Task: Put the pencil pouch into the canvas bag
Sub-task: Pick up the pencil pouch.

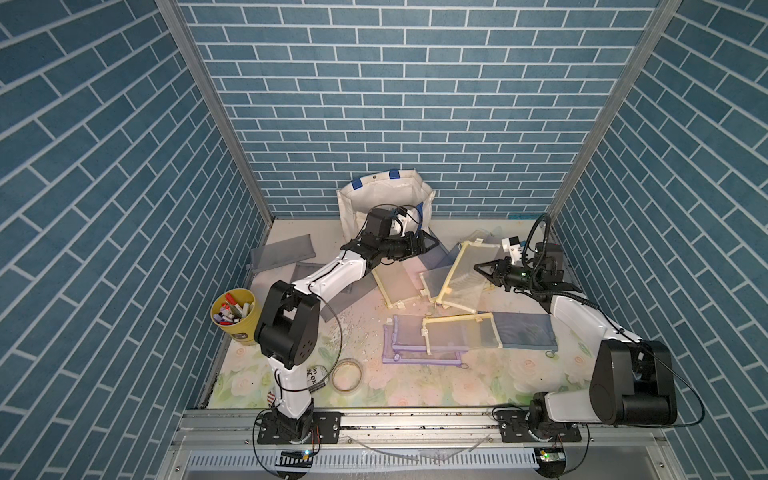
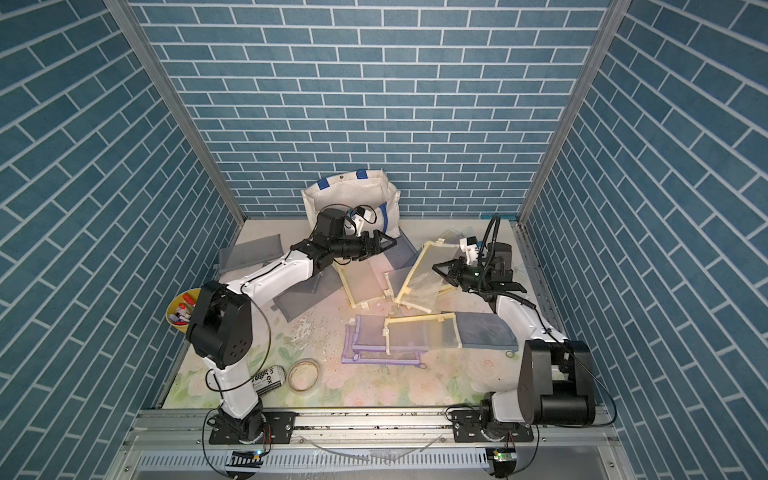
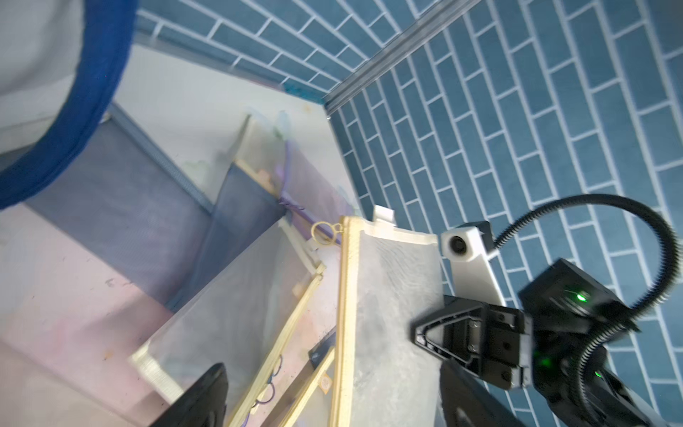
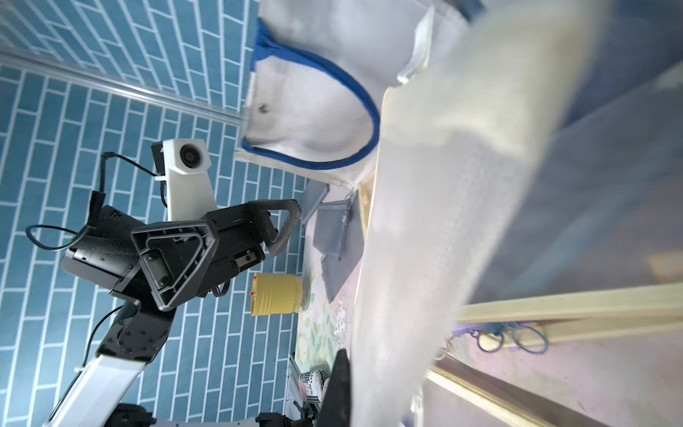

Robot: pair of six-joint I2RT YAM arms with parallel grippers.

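The off-white canvas bag (image 1: 374,199) (image 2: 345,195) with blue handles stands open at the back of the table. My right gripper (image 1: 478,268) (image 2: 435,266) is shut on a yellow-trimmed mesh pencil pouch (image 1: 465,270) (image 2: 428,270) and holds it tilted up off the table, right of the bag. In the right wrist view the pouch (image 4: 425,222) covers one finger; the other finger (image 4: 338,384) shows beside it. My left gripper (image 1: 434,243) (image 2: 392,243) hangs open and empty in front of the bag, just left of the pouch's top corner. Its wrist view shows the pouch's zip edge (image 3: 345,314).
Several other mesh pouches lie around: yellow and purple ones (image 1: 436,336), a grey-blue one (image 1: 525,330), grey ones (image 1: 282,253) at the back left. A yellow cup of markers (image 1: 235,309), a tape roll (image 1: 347,374) and a can (image 2: 268,378) sit on the left. Brick walls enclose the table.
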